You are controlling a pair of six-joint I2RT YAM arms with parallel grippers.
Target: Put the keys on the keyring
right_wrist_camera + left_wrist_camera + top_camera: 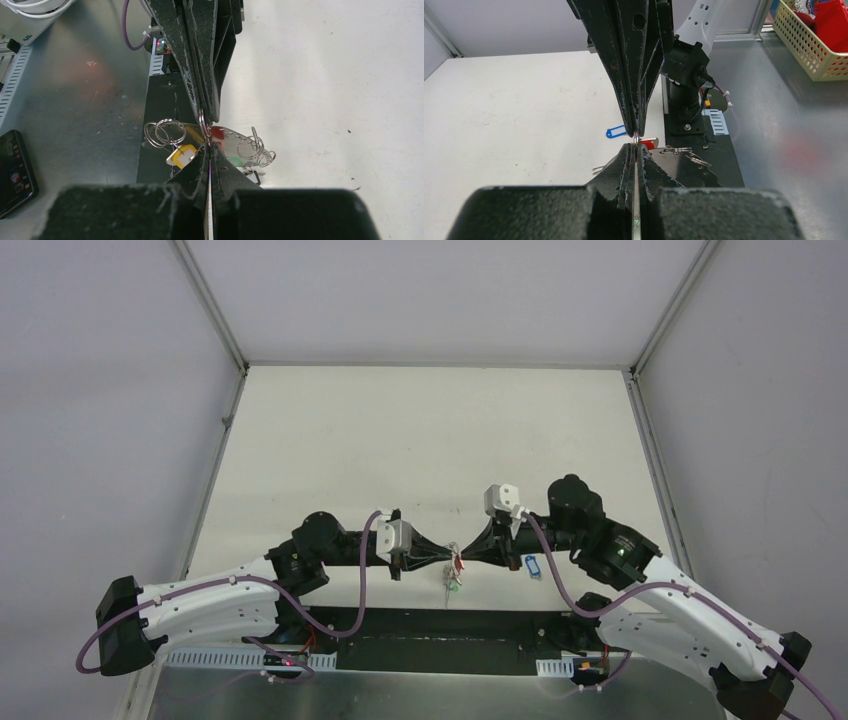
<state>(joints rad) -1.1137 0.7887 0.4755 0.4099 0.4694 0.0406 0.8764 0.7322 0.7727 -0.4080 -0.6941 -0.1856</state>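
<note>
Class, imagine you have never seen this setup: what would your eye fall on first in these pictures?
The left fingers and right fingers meet tip to tip near the front edge of the table. Both pairs are shut on one small silver split ring. Beneath them dangle more split rings and a yellow tag, and a blue key tag lies on the table close by.

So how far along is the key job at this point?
Done: a red tag, yellow tag and green tag hang clustered at the keyring, so some keys look attached, though the links are too small to confirm. In hand: the left end effector and right end effector meet tip to tip, both shut on the keyring. Left: the blue-tagged key lies alone on the table.
</note>
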